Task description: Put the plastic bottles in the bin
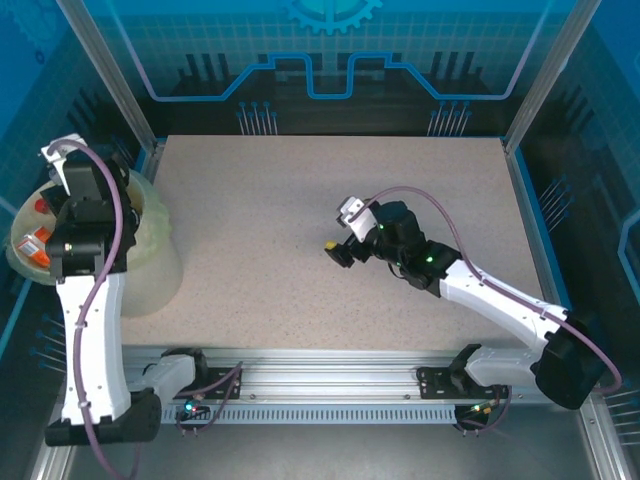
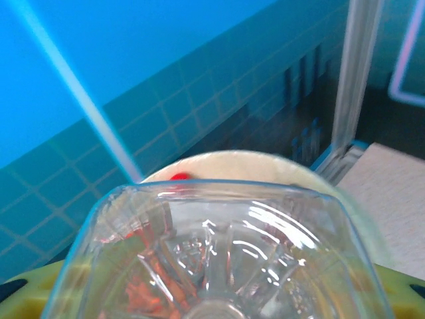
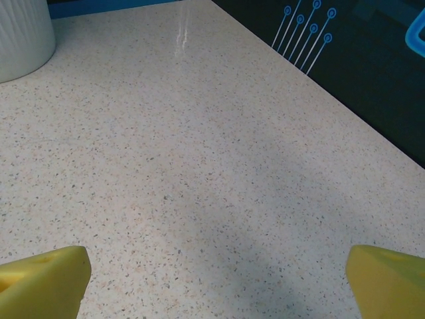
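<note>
tabletop (image 1: 300, 220): speckled beige | walls (image 1: 200, 45): blue panels (circuit-line graphics) | posts (image 1: 108, 72): aluminium, at far corners

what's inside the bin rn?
At the left rim of the bin, bottles with orange labels; the left wrist view adds what looks like a red cap. The left arm and the clear bottle it carries cover the rest.

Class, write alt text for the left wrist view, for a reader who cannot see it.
A clear plastic bottle, base toward the camera, sits close-up above the pale bin rim, where a red cap shows. Behind stand a blue gridded wall and, at right, a corner of the speckled table.
</note>
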You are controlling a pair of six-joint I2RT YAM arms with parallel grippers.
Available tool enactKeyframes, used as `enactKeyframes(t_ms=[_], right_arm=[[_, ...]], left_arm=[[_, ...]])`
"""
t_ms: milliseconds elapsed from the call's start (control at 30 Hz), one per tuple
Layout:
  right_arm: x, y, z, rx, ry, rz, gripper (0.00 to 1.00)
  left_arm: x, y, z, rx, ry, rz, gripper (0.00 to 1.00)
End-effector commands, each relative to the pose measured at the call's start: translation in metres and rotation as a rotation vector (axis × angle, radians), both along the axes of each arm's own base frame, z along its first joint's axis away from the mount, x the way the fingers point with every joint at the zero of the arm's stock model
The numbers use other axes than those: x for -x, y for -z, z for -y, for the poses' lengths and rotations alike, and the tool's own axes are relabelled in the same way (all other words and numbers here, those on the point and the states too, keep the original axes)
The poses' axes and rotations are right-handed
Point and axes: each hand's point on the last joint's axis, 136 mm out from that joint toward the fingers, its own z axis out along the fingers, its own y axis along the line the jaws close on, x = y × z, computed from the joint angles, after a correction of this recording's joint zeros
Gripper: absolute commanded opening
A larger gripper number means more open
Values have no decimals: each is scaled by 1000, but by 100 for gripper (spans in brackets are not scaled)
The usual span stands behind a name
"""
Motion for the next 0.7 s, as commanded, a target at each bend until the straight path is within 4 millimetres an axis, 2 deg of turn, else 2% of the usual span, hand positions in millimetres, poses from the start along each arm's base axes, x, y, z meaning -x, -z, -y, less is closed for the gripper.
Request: enactKeyframes(t_ms=[0,200,433,567,667], right_arm=[[-7,-12,1,9,2,19,100],[-9,-17,-1,23,-8,14,100],[-5,-16,2,19,-2,5,100],[-3,-14,8,24,10,9,100],[-3,-14,10,24,19,14,100]], left_arm=[[28,10,-20,32,-125,-64,49],[30,35,-41,118,-192,-109,49],[25,65,-55,58,-213,-224,51],[8,75,-42,86,-113,-231,58],[-22,75,-9,15,70,-260,69]])
